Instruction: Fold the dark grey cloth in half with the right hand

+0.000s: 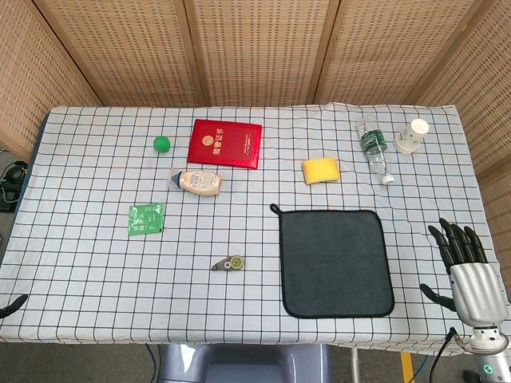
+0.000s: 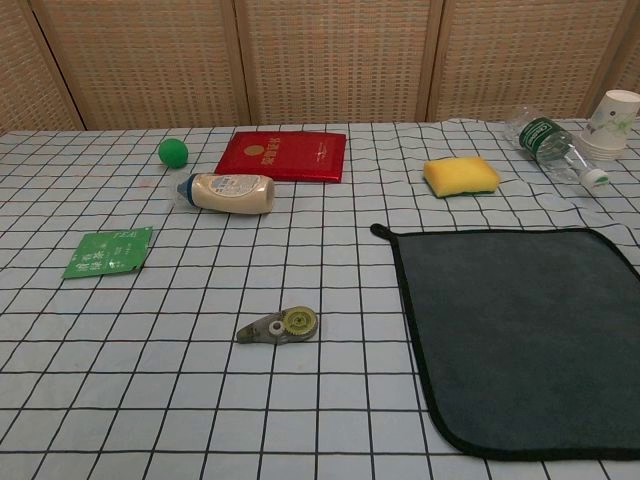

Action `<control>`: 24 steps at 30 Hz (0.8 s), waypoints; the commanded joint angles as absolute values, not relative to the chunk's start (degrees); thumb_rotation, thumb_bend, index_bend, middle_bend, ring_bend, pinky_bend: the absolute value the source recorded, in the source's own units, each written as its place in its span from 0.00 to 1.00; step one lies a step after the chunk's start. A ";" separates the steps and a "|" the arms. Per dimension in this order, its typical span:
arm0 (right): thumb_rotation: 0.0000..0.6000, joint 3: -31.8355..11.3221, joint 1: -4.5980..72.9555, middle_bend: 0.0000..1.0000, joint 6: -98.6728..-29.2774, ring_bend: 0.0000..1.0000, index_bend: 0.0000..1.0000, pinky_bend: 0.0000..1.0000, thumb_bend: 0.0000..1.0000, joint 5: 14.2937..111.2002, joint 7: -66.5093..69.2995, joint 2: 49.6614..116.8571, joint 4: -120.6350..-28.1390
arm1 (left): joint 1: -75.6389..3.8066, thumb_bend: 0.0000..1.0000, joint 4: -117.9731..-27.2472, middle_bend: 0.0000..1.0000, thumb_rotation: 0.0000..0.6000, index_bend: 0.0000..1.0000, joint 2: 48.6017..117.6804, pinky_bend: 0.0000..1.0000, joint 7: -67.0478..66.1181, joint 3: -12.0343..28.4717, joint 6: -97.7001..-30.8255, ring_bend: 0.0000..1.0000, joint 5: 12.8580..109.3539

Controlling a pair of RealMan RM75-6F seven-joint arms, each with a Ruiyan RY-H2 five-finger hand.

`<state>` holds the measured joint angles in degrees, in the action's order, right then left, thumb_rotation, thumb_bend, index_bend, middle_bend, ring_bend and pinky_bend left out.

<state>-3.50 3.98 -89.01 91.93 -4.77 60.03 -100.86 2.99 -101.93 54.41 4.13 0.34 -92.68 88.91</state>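
The dark grey cloth (image 1: 335,262) lies flat and unfolded on the checked tablecloth, right of centre, with a small loop at its far left corner. In the chest view the cloth (image 2: 520,340) fills the lower right. My right hand (image 1: 467,267) is at the table's right front edge, to the right of the cloth and apart from it. Its fingers are spread and hold nothing. Only a dark tip of my left hand (image 1: 12,305) shows at the front left edge; its pose is hidden. Neither hand appears in the chest view.
Behind the cloth lie a yellow sponge (image 1: 320,170), a water bottle (image 1: 374,148) on its side and a paper cup (image 1: 412,136). To the left are a red booklet (image 1: 224,143), green ball (image 1: 162,144), cream bottle (image 1: 200,182), green packet (image 1: 146,219) and correction tape (image 1: 230,263).
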 commanded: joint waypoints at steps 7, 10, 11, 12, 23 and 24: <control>1.00 -1.67 4.68 0.00 -85.81 0.00 0.04 0.00 0.00 93.01 -4.43 58.56 -100.68 | 3.02 0.00 -102.34 0.00 1.00 0.00 54.53 0.00 3.58 0.29 -92.72 0.00 89.06; 1.00 0.43 6.23 0.00 -81.08 0.00 0.09 0.00 0.00 94.37 -3.99 58.00 -100.70 | 2.88 0.00 -102.66 0.00 1.00 0.00 54.56 0.00 3.28 0.34 -92.53 0.00 89.03; 1.00 1.13 6.85 0.00 -79.46 0.00 0.11 0.00 0.00 94.97 -3.39 57.98 -100.67 | 2.84 0.00 -102.69 0.00 1.00 0.00 54.59 0.00 3.17 0.40 -92.46 0.00 88.91; 1.00 1.74 7.55 0.00 -77.96 0.00 0.14 0.00 0.00 95.72 -2.75 58.12 -100.43 | 2.76 0.00 -102.69 0.00 1.00 0.00 54.62 0.00 3.01 0.47 -92.32 0.00 88.75; 1.00 3.70 14.95 0.00 -67.47 0.00 0.44 0.00 0.21 101.80 -0.65 64.50 -96.13 | 1.51 0.00 -102.55 0.00 1.00 0.00 55.05 0.00 1.55 1.40 -89.76 0.00 85.89; 1.00 3.65 15.35 0.00 -66.95 0.00 0.44 0.00 0.24 101.94 -1.23 65.17 -95.85 | 1.40 0.00 -102.52 0.00 1.00 0.00 55.11 0.00 1.41 1.44 -89.49 0.00 85.66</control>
